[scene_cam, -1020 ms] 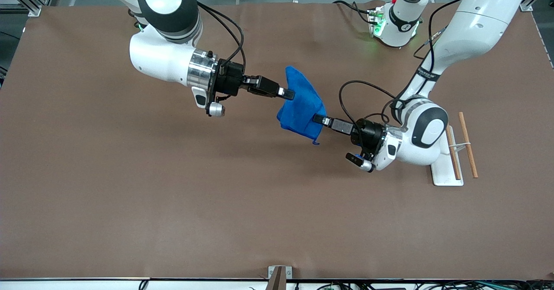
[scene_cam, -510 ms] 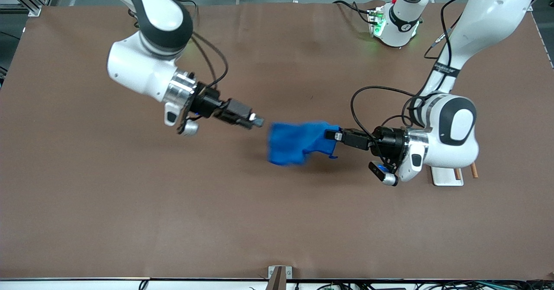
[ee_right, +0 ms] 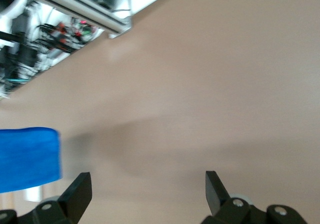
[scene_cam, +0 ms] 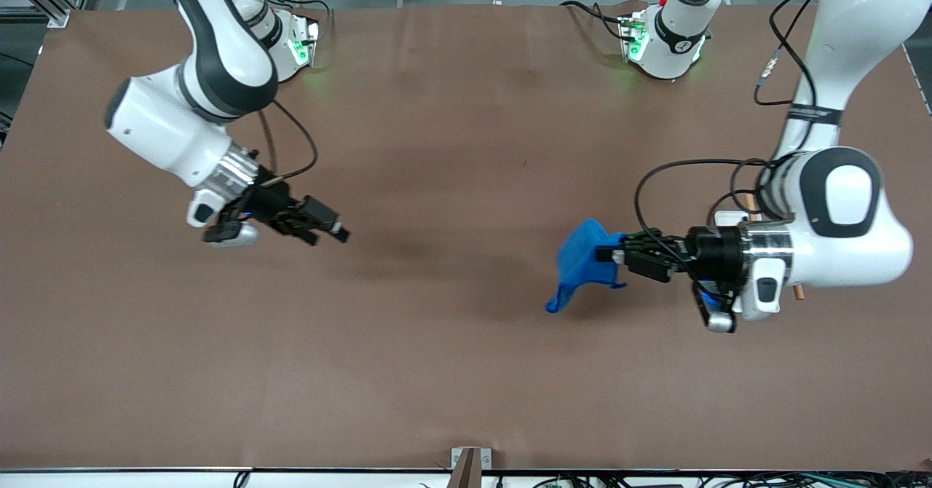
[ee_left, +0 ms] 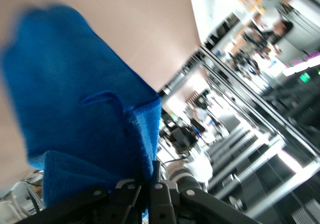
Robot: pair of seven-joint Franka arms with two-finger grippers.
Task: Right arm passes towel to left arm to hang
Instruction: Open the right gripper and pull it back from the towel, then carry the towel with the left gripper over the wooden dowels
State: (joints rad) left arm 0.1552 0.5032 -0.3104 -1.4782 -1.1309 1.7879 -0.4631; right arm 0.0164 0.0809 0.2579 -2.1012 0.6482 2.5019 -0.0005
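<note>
The blue towel (scene_cam: 582, 258) hangs bunched from my left gripper (scene_cam: 610, 256), which is shut on one edge and holds it above the table, toward the left arm's end. In the left wrist view the towel (ee_left: 75, 98) fills much of the left half of the picture, pinched between the closed fingers of the left gripper (ee_left: 148, 178). My right gripper (scene_cam: 329, 236) is open and empty over the table toward the right arm's end, well apart from the towel. In the right wrist view the right gripper (ee_right: 147, 189) has spread jaws with bare table between them, and the towel (ee_right: 27, 159) shows far off.
A hanging rack with a white base (scene_cam: 728, 217) and wooden rods (scene_cam: 799, 293) stands under the left arm's wrist, mostly hidden by it. The two arm bases (scene_cam: 659, 44) stand along the table's edge farthest from the front camera. The brown table (scene_cam: 451, 357) lies between the grippers.
The right gripper let go of the towel and drew back toward its own end. The left gripper carried the towel away toward the rack, lower in the front view.
</note>
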